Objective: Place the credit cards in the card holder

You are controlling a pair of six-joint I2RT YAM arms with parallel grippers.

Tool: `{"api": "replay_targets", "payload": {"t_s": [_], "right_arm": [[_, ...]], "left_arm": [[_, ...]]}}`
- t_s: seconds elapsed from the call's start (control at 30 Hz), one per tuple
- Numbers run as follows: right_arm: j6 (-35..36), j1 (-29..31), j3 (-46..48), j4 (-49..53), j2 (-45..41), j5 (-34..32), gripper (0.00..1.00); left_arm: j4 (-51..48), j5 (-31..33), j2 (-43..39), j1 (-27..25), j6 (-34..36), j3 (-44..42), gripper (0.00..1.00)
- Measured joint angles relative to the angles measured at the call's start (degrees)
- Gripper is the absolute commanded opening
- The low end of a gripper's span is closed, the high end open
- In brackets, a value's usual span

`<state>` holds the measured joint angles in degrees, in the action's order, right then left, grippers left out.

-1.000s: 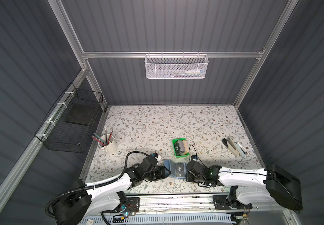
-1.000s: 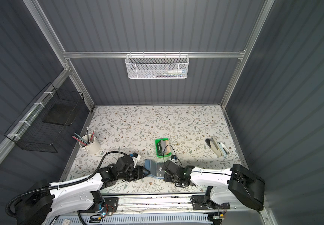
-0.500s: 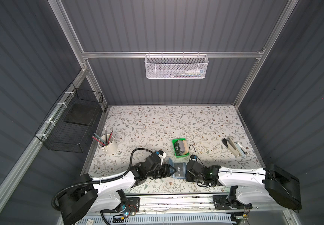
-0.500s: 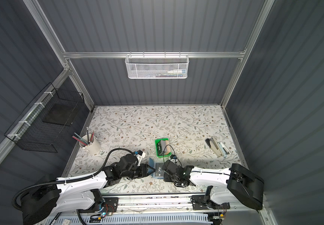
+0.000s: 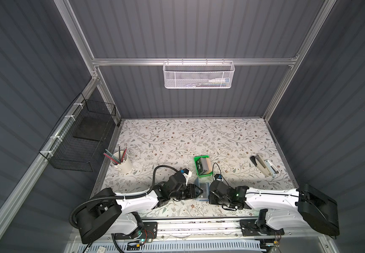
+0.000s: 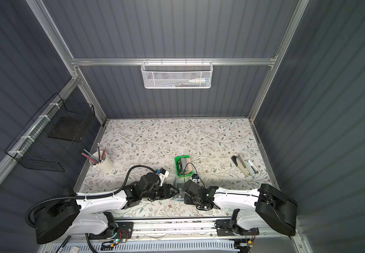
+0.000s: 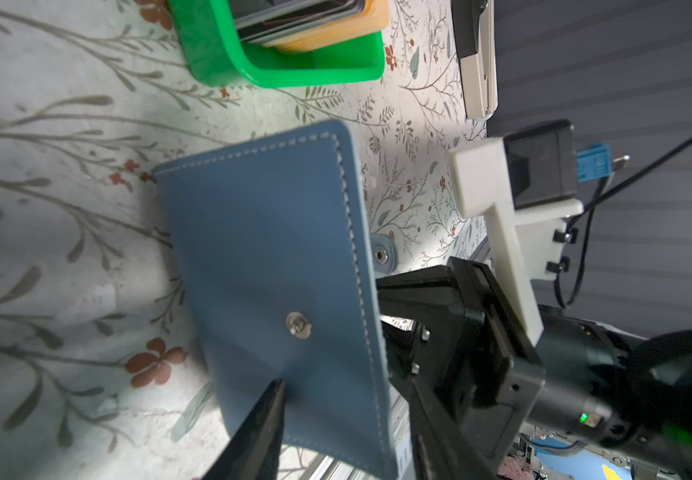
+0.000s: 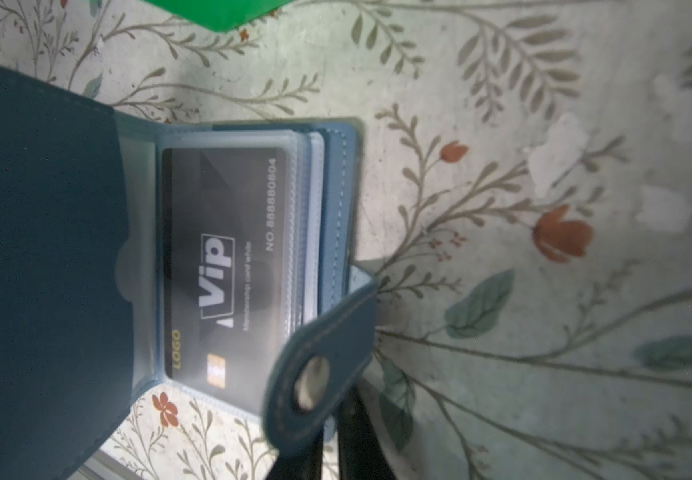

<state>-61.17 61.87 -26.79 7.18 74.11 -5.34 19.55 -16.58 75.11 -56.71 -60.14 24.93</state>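
Right wrist view looks down on a flat blue leather-like book-style card holder [image 8: 44,249]. It lies open on the pale floral-patterned tabletop [image 8: 543,124], directly ahead of the right gripper [image 5: 209,193]. One dark credit card with white "Vip" lettering [image 8: 219,257] sits inside the uppermost clear plastic sleeve. The holder's small rounded snap tab [image 8: 319,374] curls up just over one dark finger [image 8: 356,440] of this gripper. Its jaws are all but closed. Whether they pinch the tab or the holder's edge cannot be told.

The left gripper [image 5: 201,193] faces it from the opposite side, with the holder between the two. In the left wrist view the holder's front cover stands raised and tilted. One dark fingertip [image 7: 263,415] of the left gripper touches its outer face near the metal snap stud [image 7: 298,324]. The other finger shows beside the cover's edge, so these jaws stand apart, but whether they clamp the cover cannot be told.

Just beyond both grippers' tips, farther from the robot's base, a small green plastic tray [image 7: 286,75] holds a stack of grey, dark and tan cards [image 7: 294,16].
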Motion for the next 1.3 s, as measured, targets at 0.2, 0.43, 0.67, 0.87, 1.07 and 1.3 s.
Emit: {"api": "replay_targets", "payload": {"t_s": [0.2,0.43,0.67,0.87,1.07,1.3], "right_arm": [[-0.3,0.0,0.2,0.4,-0.6,0.0,0.15],[-0.3,0.0,0.2,3.6,-4.9,-1.0,0.19],[-0.1,-1.5,0.2,7.9,-13.0,-2.4,0.21],[1.4,-2.9,0.1,8.2,-16.3,-1.9,0.18],[3.0,-3.0,-1.3,7.7,-14.3,-0.1,0.16],[4.1,-3.0,-3.3,5.6,-8.3,2.3,0.14]], "left_arm": [[1.2,0.0,1.8,-0.7,0.0,0.5,0.50],[2.1,0.0,4.3,-1.0,0.0,0.7,0.46],[3.3,0.0,7.8,-1.7,0.0,1.9,0.39],[3.1,0.2,9.7,-2.5,0.0,2.7,0.34],[2.4,0.9,10.8,-3.1,0.0,3.1,0.32],[1.2,2.0,10.7,-3.4,0.4,3.4,0.31]]}}
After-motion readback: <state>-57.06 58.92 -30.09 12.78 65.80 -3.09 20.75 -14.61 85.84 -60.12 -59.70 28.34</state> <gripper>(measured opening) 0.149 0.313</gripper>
